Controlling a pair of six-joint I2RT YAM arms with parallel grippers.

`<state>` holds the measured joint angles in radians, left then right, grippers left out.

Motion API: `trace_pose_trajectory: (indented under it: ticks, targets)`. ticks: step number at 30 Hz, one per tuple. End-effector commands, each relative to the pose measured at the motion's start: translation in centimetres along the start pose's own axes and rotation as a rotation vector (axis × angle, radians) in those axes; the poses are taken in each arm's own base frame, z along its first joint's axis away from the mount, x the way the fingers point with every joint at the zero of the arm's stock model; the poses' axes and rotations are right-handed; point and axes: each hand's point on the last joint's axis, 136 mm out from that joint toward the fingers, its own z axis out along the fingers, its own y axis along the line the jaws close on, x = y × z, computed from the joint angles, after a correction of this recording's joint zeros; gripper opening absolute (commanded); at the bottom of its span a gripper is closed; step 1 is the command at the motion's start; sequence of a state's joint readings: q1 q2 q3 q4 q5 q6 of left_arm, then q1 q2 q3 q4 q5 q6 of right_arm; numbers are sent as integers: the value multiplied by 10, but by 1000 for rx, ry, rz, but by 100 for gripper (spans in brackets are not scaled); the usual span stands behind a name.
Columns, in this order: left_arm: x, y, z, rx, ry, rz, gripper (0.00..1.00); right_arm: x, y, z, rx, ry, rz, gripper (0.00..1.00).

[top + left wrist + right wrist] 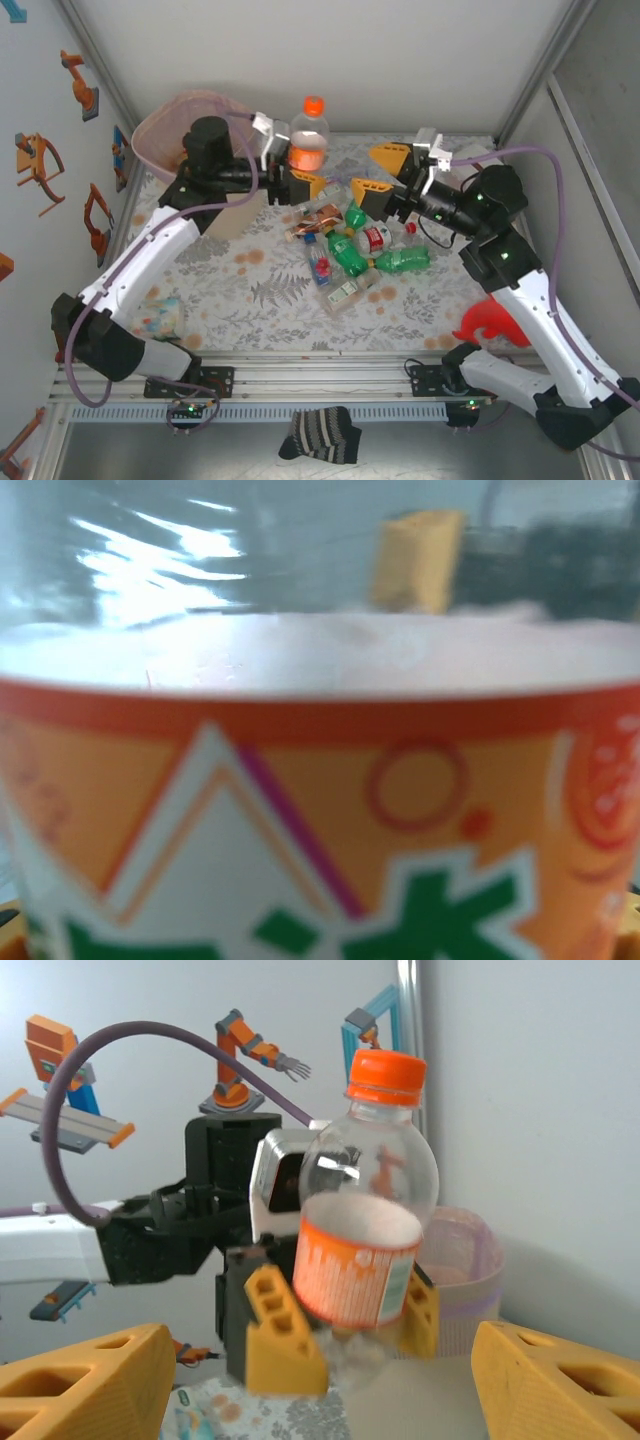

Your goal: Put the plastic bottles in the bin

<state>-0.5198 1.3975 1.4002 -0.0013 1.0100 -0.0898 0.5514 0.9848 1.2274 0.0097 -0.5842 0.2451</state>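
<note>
Left jaws clamp the orange-capped bottle [365,1250] upright at its labelled waist, the bin [468,1260] just behind them; right jaws gape wide, empty. Light, slick, likely crushable: best gripped gently there.

The left gripper [352,1325] clamps an upright orange-capped bottle [365,1210] between yellow fingers [283,1335], with the pink bin [470,1260] behind it. The right gripper [320,1400] is spread wide.

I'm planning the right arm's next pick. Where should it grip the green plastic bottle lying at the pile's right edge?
Probably take the green plastic bottle at mid-body, from above, closing across its width: it lies on its side, lengthwise roughly left to right, with open space beside it.
</note>
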Motion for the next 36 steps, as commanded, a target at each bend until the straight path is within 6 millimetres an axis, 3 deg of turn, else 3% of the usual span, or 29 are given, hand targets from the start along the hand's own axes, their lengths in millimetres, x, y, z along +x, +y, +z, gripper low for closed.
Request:
trace_pose_trajectory:
  ticks: [1,5,9,14,19,27,36]
  targets:
    - [-21,25,-33,-200,-11,32,46,11,-10,-3,67,40,-10,77]
    - [-21,84,-81,-512,19,-40,46,13,-11,-4,77,48,-2,77]
    - [-6,128,-131,-765,66,-121,46,13,-13,-5,89,51,1,76]
    - [29,170,-186,-1030,177,-223,46,13,-15,-3,94,52,1,76]
    - [66,198,-224,-1183,316,-314,46,15,-15,-1,87,61,9,76]
    - [121,228,-245,-1243,561,-408,46,16,-16,-2,98,63,9,76]
    - [168,255,-242,-1193,710,-518,48,19,-19,3,94,65,22,76]
